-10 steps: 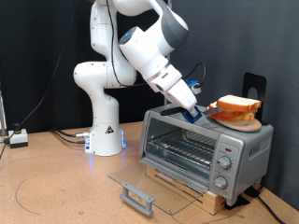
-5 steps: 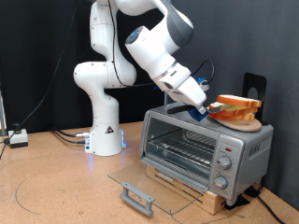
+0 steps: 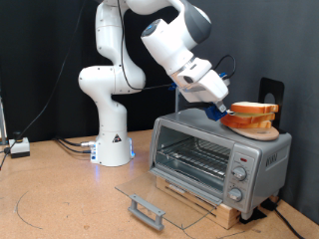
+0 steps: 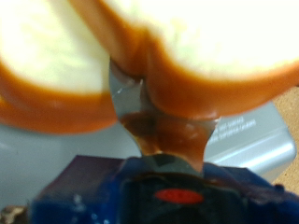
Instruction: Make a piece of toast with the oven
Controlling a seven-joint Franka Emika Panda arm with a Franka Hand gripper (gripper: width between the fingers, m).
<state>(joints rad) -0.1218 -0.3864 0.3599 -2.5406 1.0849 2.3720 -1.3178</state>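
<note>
1. Your piece of toast sits as the top slice of a pile of bread on the roof of the oven, at the exterior view's right; the oven door lies dropped open onto the bench and the rack inside looks bare.
2. Judge the slice as light, soft and easily crushed: a pale crumb face ringed by orange-brown crust. The crust edge is the firmer place to take it, pinched across its thin dimension rather than pressed on the face.
3. The end effector hangs at the pile's edge on the exterior view's left side, the arm reaching down from above the oven.
4. In the wrist view the end effector is pressed right up to the bread, crust filling the frame; a metal spatula blade appears to meet the crust, though blur makes it uncertain.
5. It is not clenched on a slice.
</note>
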